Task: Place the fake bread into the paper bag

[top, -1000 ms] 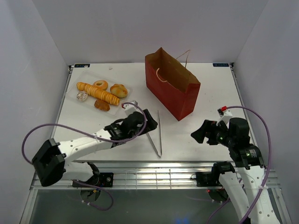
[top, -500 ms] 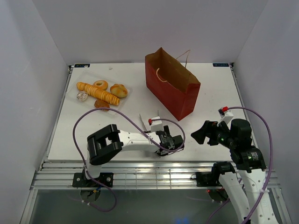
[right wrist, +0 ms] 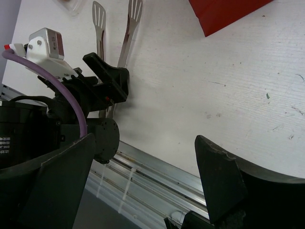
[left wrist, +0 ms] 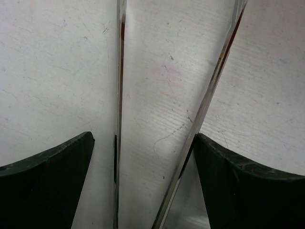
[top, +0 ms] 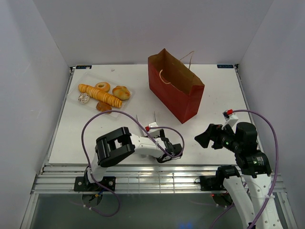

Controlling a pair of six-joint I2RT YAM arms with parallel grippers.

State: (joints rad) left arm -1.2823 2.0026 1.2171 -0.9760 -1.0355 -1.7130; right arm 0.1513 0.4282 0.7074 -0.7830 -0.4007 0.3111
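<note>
**A:** Which step are you on?

**B:** You have not got to the fake bread [top: 100,95] yet. Your left jaws sit low on the bench [top: 219,90], spread wide around the tongs [left wrist: 119,71] near the joined end. One metal leg lies just inside each side, and nothing is squeezed. Your right jaws hang wide apart too, with nothing in them.

**A:** What comes next?

**B:** I think you should pinch both legs gently, lift, then carry the tongs over to the bread.

**A:** Where is it?

**B:** At the far left of the bench, well apart from the paper bag [top: 178,93]. The bag stands upright with its top open.

**A:** How many things?

**B:** Five breads: long loaf [top: 107,98], ring doughnut [top: 102,86], round bun [top: 121,92], pale piece [top: 84,98] and small brown piece [top: 103,107]. One bag and one pair of tongs.
</note>
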